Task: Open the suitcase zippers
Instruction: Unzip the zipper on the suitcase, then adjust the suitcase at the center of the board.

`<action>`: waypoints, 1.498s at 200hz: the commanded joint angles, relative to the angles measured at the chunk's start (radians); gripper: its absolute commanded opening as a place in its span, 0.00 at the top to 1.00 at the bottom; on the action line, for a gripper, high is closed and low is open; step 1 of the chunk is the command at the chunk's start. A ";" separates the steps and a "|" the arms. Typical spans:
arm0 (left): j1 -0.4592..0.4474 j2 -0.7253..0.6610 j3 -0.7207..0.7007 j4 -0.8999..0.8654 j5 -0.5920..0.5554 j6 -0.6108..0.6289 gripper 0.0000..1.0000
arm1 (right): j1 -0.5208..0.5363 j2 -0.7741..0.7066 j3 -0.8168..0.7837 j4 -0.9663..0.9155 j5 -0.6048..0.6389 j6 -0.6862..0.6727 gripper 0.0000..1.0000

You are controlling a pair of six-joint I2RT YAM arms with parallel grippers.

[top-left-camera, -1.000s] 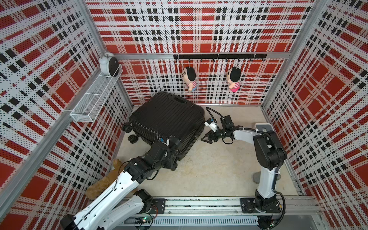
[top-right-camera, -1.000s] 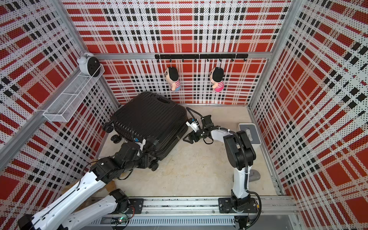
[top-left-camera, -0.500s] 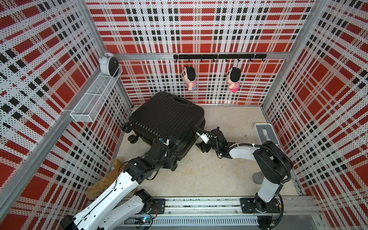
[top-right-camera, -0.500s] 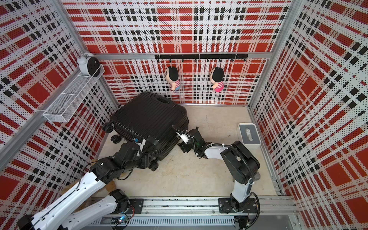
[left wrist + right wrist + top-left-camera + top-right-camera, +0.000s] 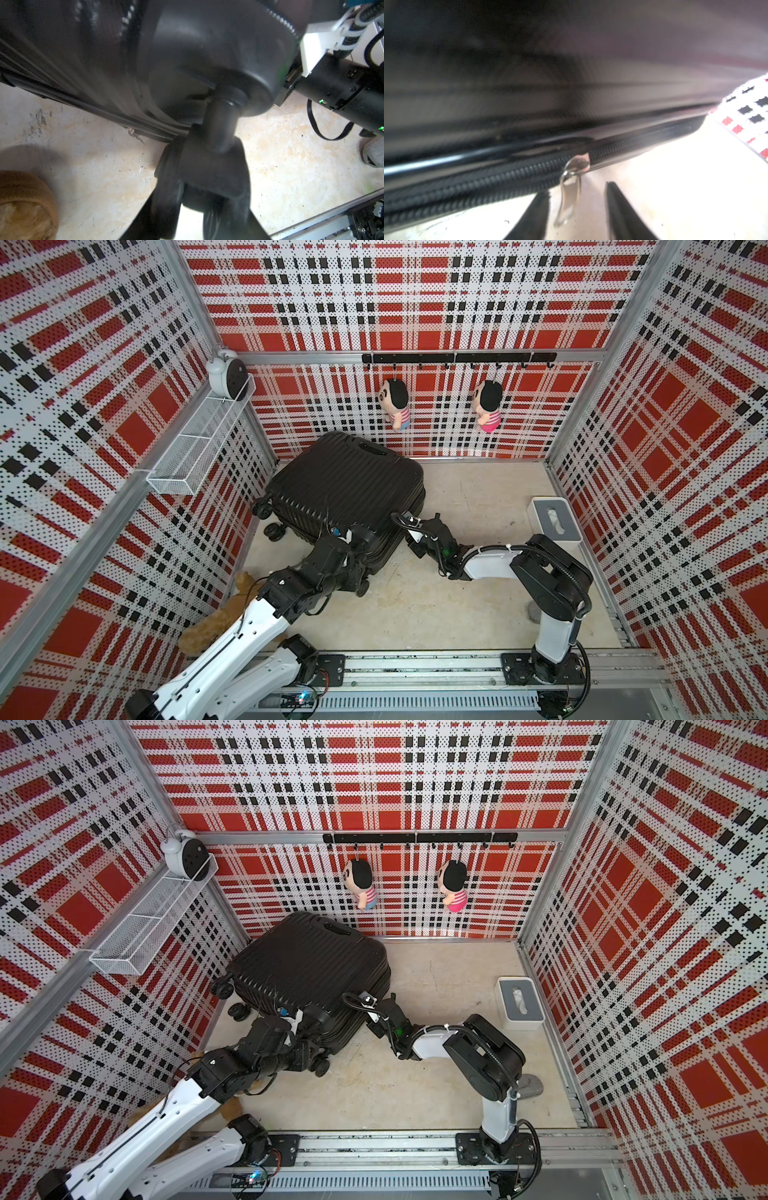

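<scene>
A: Where is the black suitcase (image 5: 345, 481) found?
B: It is laid flat on the floor (image 5: 415, 605), close to the back wall and the left wall.
A: And where are the zippers (image 5: 508, 176) found?
B: A black track of teeth is seen along the side of the suitcase, low down by the floor. A shiny silver pull (image 5: 568, 203) is hung from it. The picture is blurred there, so it cannot be told if the track is shut.
A: How is the right gripper (image 5: 577, 189) seen?
B: It is placed at the side of the suitcase, right at the track. Its two fingers (image 5: 533, 216) are spread apart. The pull is hung in the gap between them and is not pinched.
A: And the left gripper (image 5: 203, 199)?
B: It is placed at the near corner of the suitcase. Its fingers are closed on a wheel (image 5: 207, 172), one on each side.
A: What else is seen?
B: A grey tissue box (image 5: 552, 522) is set by the right wall, well apart from the suitcase. Two dolls (image 5: 397, 404) are hung on the back wall. A brown soft toy (image 5: 203, 635) is partly hidden under the left arm (image 5: 232, 647).
</scene>
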State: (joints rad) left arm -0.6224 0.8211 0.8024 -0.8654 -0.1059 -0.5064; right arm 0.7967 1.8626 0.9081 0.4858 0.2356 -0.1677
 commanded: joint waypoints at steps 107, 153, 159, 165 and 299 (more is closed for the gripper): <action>0.032 -0.013 -0.025 -0.095 -0.107 -0.092 1.00 | -0.032 -0.072 -0.032 0.093 -0.153 -0.036 1.00; 0.033 -0.025 -0.036 -0.103 -0.101 -0.098 1.00 | -0.215 -0.136 0.050 -0.160 -0.371 0.060 1.00; 0.032 -0.026 -0.035 -0.106 -0.102 -0.098 1.00 | -0.239 -0.134 0.079 -0.217 -0.371 0.064 1.00; 0.033 -0.029 -0.035 -0.109 -0.101 -0.099 1.00 | -0.267 -0.134 0.098 -0.251 -0.395 0.072 1.00; 0.135 0.096 0.038 0.064 -0.114 -0.128 1.00 | -0.452 -0.504 -0.127 -0.570 0.140 0.327 1.00</action>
State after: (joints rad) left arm -0.6094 0.8852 0.8253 -0.8124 0.0372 -0.4614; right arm 0.4477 1.5265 0.8764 0.0113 0.0463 0.0479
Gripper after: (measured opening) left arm 0.459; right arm 0.061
